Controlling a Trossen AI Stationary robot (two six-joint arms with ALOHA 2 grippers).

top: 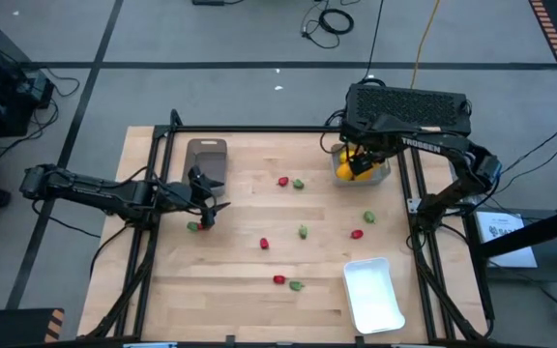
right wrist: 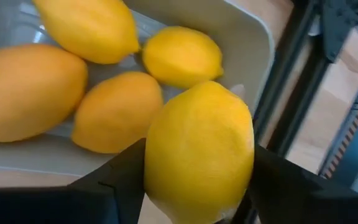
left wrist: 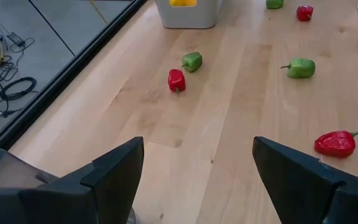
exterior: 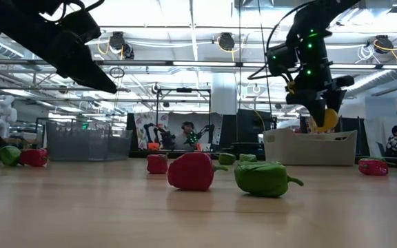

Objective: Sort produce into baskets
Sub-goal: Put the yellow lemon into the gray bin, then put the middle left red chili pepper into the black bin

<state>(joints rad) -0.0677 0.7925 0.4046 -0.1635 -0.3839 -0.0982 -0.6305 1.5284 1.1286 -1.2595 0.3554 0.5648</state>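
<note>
The right gripper (right wrist: 197,186) pinches a round yellow plastic lemon (right wrist: 199,149) over the light grey-blue basket (top: 360,172) at the table's far right edge, already holding four citrus; let go off-centre, the lemon may bounce off that pile and over the rim toward the frame rail. The left gripper (left wrist: 197,168), jaws wide and empty, hovers near the brown-grey basket (top: 206,157) by the left edge. Small red and green peppers (top: 290,182) dot the open middle.
</note>
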